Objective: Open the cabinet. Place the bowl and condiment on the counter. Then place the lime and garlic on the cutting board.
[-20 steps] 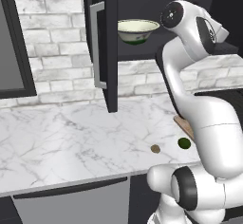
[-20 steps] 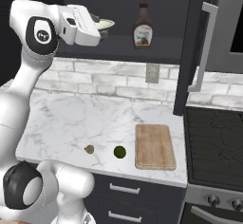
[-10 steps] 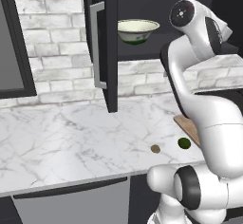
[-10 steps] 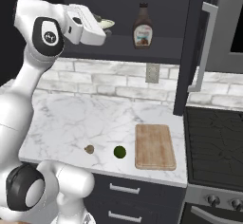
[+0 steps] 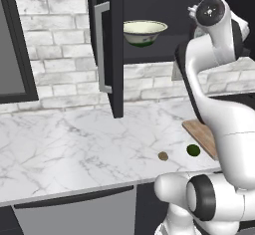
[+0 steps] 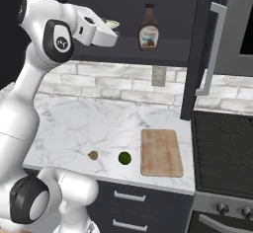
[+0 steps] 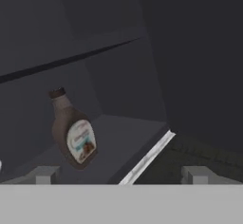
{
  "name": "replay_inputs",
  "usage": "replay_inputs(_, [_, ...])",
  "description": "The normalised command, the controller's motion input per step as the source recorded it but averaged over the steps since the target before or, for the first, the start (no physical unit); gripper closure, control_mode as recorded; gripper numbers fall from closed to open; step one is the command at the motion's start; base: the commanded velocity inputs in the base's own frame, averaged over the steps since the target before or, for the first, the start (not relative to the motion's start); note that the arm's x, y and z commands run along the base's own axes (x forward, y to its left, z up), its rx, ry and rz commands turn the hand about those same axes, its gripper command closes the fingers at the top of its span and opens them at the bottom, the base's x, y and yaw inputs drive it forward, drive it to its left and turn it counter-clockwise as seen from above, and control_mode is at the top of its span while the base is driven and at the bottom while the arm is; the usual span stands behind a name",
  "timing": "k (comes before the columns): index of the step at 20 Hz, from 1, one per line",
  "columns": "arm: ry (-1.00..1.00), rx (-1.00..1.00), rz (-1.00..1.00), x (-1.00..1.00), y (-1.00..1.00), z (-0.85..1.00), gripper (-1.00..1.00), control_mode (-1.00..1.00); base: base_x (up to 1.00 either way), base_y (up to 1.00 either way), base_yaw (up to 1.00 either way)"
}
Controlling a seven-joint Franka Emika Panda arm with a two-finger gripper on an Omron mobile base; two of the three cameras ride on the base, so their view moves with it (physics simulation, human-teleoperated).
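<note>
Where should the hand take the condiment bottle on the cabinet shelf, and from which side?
Probably around the label-level body of the bottle, coming in level from the open cabinet front. It stands upright on the shelf with clear space on both sides; the neck narrows upward, so the wider body likely gives the open hand surer contact.

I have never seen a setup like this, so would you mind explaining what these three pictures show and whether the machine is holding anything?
It is a rendered kitchen with a white robot arm on a base that can drive. Two pictures come from cameras on that base, behind the arm to its left and right. The third looks out from the hand itself.

The black cabinet stands open. On its shelf are the bowl and the condiment bottle.

On the marble counter lie the garlic, the lime and, beside them, the bare cutting board.

The pincer is raised to the shelf, open and empty, facing the bottle.
</note>
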Motion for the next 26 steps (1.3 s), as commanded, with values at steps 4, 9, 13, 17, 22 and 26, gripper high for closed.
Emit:
replay_inputs(4, [0.12, 0.0, 0.07, 0.02, 0.0, 0.0, -1.0, -1.0, 0.0, 0.0, 0.0])
replay_inputs(9, [0.14, 0.0, 0.05, 0.06, 0.0, 0.0, -1.0, -1.0, 0.0, 0.0, 0.0])
replay_inputs(13, [0.09, 0.0, 0.05, 0.01, 0.0, 0.0, -1.0, -1.0, 0.0, 0.0, 0.0])
replay_inputs(17, [0.07, 0.0, 0.03, 0.0, 0.0, 0.0, -1.0, -1.0, 0.0, 0.0, 0.0])
replay_inputs(22, [0.03, 0.0, 0.03, 0.02, 0.0, -0.03, -1.0, -1.0, 0.0, 0.0, 0.0])
replay_inputs(26, [0.0, 0.0, 0.01, 0.17, 0.0, -0.12, -1.0, -1.0, 0.0, 0.0, 0.0])
